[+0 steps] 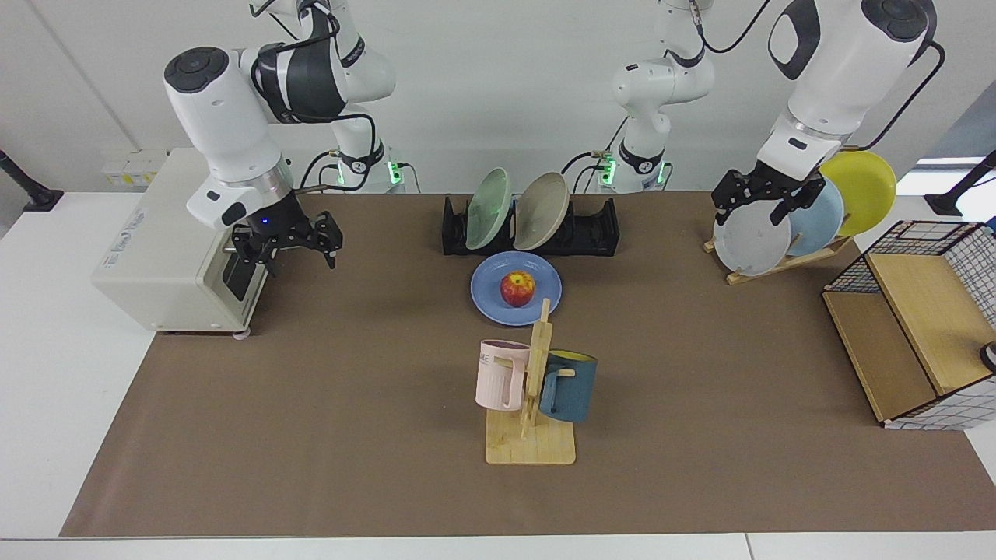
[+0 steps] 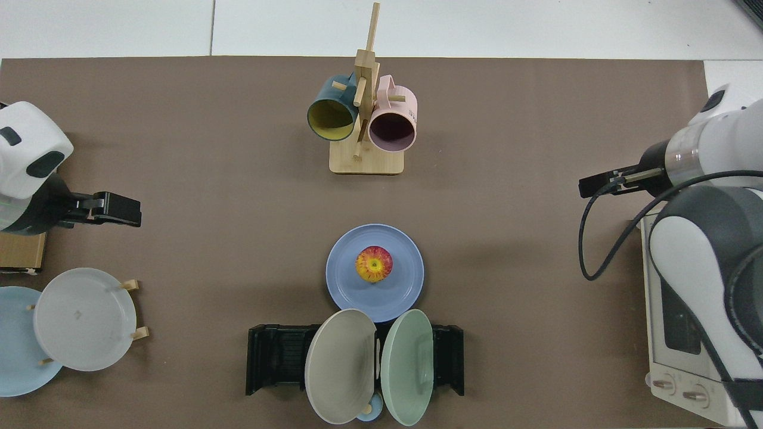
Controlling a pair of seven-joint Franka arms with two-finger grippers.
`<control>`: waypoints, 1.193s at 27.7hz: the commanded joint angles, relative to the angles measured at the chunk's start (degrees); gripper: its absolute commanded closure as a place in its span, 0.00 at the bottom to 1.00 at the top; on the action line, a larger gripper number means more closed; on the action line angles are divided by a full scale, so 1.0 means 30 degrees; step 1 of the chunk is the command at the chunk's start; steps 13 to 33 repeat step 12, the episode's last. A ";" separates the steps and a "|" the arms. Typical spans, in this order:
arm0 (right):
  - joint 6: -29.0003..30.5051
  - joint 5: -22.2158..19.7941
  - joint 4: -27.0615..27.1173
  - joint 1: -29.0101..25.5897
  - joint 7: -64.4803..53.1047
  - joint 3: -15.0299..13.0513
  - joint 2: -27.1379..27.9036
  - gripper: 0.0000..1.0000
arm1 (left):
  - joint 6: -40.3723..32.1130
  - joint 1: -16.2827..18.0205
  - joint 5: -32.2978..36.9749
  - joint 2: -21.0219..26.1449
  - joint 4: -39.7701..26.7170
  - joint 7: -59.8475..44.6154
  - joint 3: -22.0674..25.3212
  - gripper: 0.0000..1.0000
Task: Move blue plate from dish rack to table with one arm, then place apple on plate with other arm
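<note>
Apple on the blue plate, both arms drawn back.

The blue plate [image 1: 516, 288] lies flat on the brown mat of the table [image 1: 350, 404], just in front of the dish rack [image 1: 599, 229], and the apple [image 1: 517, 288] sits near its middle, stem up, so the shallow rim should keep the round, glossy fruit from rolling off. The task looks done. The right gripper [image 1: 286, 247] hangs beside the toaster oven [image 1: 167, 233], fingers spread and empty, well apart from the plate. The left gripper [image 1: 766, 201] waits over the wooden plate stand [image 1: 786, 260], fingers released, holding nothing. Two smooth pale plates lean upright in the slotted black rack.
</note>
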 commanded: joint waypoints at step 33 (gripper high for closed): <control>-0.1438 0.0057 -0.0169 -0.0139 0.0319 0.0361 -0.0280 0.00 | -0.0314 -0.0416 0.0437 0.0137 0.0217 0.0007 0.0026 0.00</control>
